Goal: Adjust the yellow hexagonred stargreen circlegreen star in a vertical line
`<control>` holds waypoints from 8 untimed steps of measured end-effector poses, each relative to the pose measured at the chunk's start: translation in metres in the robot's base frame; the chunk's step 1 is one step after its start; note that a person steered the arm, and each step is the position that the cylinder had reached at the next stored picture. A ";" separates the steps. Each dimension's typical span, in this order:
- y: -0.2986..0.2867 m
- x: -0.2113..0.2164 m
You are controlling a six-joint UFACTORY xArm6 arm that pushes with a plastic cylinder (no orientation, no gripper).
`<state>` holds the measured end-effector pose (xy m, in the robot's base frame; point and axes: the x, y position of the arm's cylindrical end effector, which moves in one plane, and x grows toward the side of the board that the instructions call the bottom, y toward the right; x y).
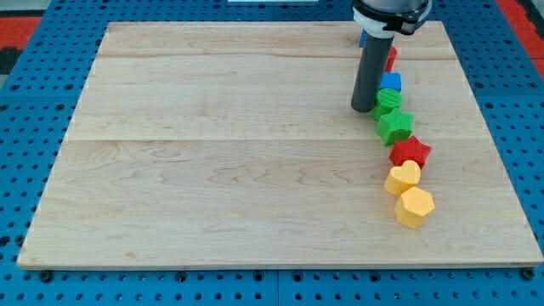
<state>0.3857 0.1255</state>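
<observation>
My tip (pixel 363 108) rests on the board just left of the green circle (pixel 388 101), touching or nearly touching it. Below the circle sits the green star (pixel 394 126), then the red star (pixel 410 153), a yellow heart-like block (pixel 403 179) and the yellow hexagon (pixel 415 206). These form a slightly slanting column near the view's right edge of the board, running down and to the right.
A blue block (pixel 391 82) sits above the green circle, with a red block (pixel 391 58) above it and another blue block (pixel 362 37) partly hidden behind the rod. The wooden board (pixel 212 153) lies on a blue pegboard (pixel 25 127).
</observation>
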 end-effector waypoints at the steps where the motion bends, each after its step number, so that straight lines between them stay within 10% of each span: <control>1: 0.000 0.000; 8: -0.096 0.040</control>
<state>0.4253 0.0296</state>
